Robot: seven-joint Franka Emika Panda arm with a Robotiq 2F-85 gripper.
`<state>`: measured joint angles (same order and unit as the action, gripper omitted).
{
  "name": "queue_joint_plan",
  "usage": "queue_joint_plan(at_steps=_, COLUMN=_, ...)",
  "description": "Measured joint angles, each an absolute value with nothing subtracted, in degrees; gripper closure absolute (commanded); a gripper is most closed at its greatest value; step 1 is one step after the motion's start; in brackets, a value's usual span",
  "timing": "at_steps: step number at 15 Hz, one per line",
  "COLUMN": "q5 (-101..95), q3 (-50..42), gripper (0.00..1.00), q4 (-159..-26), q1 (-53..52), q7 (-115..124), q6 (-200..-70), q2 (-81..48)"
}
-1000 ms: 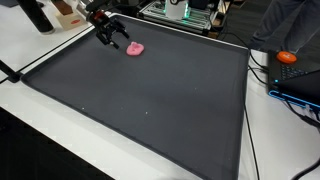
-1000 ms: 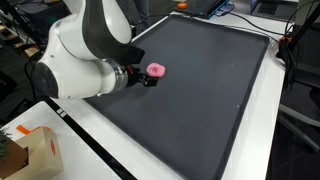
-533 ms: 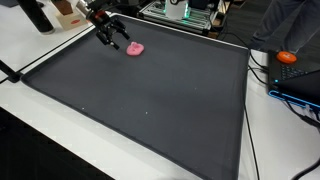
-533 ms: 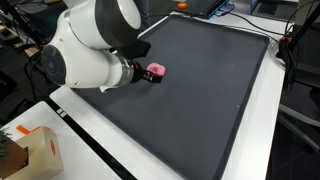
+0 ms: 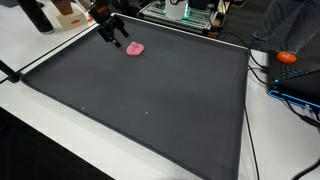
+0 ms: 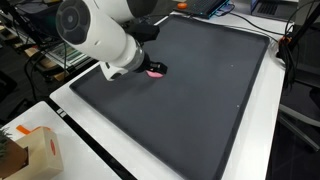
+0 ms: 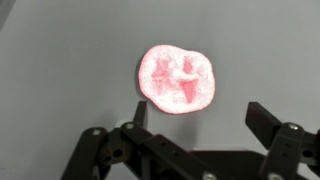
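In an exterior view the pincer [image 5: 116, 40] hangs over the far corner of a large black mat [image 5: 150, 105] that covers most of the white desk [image 5: 35, 48]. Its jaws are spread. Just beside its tips a pink lobed toy [image 5: 135, 48] lies flat on the mat, near the mat's far edge and not touching the pincer as far as this view shows. An orange object [image 5: 288, 57] sits well apart, off the mat on the other side.

In an exterior view from the opposite end, the white robot arm [image 6: 100, 35] reaches in at the upper left and the pincer shows past its wrist. Only a sliver of the pink lobed toy [image 6: 157, 72] shows past the wrist, on the black mat [image 6: 215, 90]. A cardboard box [image 6: 30, 150] stands on the desk [image 6: 115, 165] near the arm's base.

In the wrist view the pincer [image 7: 200, 122] is wide open and holds nothing. The two dark fingers [image 7: 265, 120] stand apart at the bottom of the picture. The pink lobed toy [image 7: 178, 80] lies just ahead of them, grooved side up, and sits closer to the finger at the picture's left than to the other.

That offset looks like the main risk. If the pincer drops straight down, the nearer finger could land on the toy's rim, squashing it or shoving it sideways. The toy looks low and soft, so jaws that close too high might slip over its rounded top. A nudge could also slide it toward the mat's nearby edge.
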<state>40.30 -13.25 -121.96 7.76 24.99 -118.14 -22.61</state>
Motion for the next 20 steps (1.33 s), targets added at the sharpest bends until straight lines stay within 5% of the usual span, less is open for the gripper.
queue_joint_plan(at_steps=20, q5=20.7, q3=-7.8, gripper=0.00, q4=-132.2, q1=1.5, q7=37.1, q6=-129.1, q2=-7.8)
